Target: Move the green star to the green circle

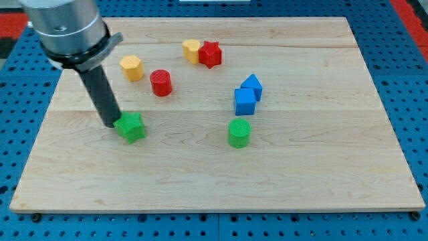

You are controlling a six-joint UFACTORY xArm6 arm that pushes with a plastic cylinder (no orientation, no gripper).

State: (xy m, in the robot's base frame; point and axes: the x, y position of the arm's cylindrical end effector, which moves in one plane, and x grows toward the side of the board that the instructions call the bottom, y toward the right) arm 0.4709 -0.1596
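My tip stood at the green star's nine o'clock side, touching it or so nearly touching that no gap showed. There was no gripper to speak of on this arm, only the straight dark rod, so nothing could be apart, together or clamped; the rod simply leaned down from the view's top left to meet the board.

The green star lay on the wooden board toward the view's left, a little below the middle. The green circle sat well apart from it at roughly three o'clock, dropping very slightly toward four. Between the two the wood was bare, so the path looked open.

Judging from that layout, the task was barely begun: the star was far from its goal, and almost the whole crossing remained. What seemed favourable was the line-up (tip, star and circle fell nearly in one row), so a push toward three o'clock should carry the star the right way, with a slight correction downward.

The other blocks stood off the route. Two blue blocks, a blue cube and a second blue block touching it, sat at the circle's twelve o'clock, near enough to matter if the star drifted upward. The red cylinder, the yellow hexagon block, the other yellow block and the red star lay farther toward the view's top.
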